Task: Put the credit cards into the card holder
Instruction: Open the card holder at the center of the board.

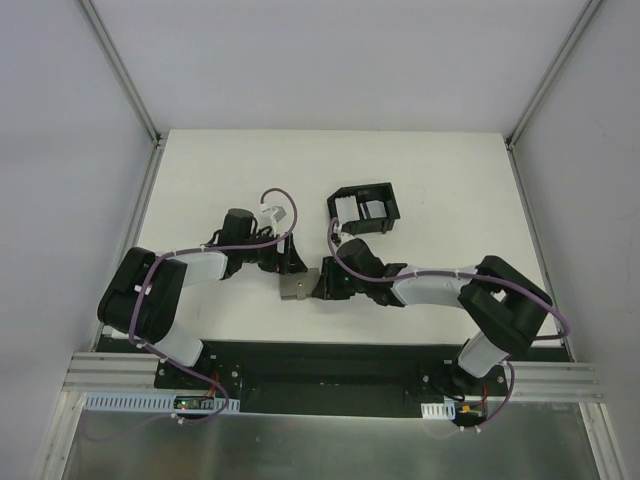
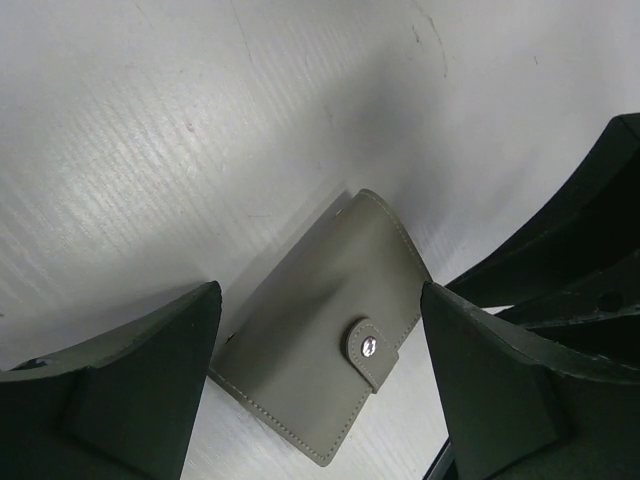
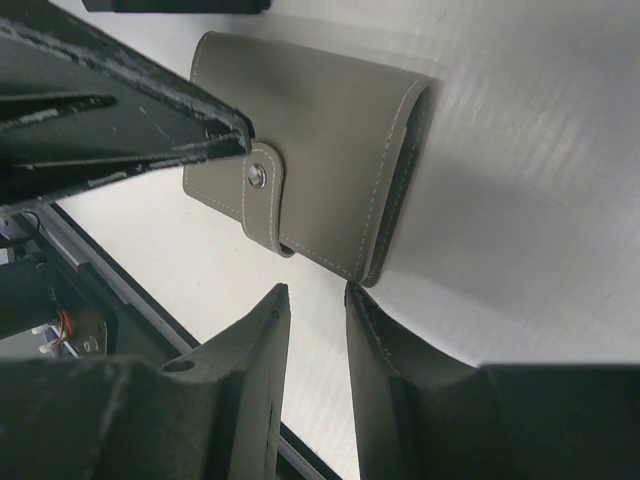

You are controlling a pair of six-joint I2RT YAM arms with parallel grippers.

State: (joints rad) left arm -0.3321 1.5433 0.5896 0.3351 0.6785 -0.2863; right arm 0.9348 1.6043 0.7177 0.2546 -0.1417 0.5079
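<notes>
The grey card holder (image 1: 294,290) lies closed on the table, its tab snapped shut. In the left wrist view it (image 2: 320,340) lies below my wide-open left gripper (image 2: 318,298), between the fingers and not touching them. My right gripper (image 3: 315,292) has its fingers only narrowly apart and is empty. One of its fingertips (image 3: 356,300) touches the folded corner of the card holder (image 3: 330,130). Pale cards (image 1: 372,208) stand in the black tray. No gold card shows.
The black divided tray (image 1: 385,192) stands behind the grippers near the table's middle. Both grippers (image 1: 290,262) (image 1: 320,284) crowd the card holder from either side. A left finger (image 3: 110,130) shows in the right wrist view. The black base rail (image 1: 320,360) runs along the near edge.
</notes>
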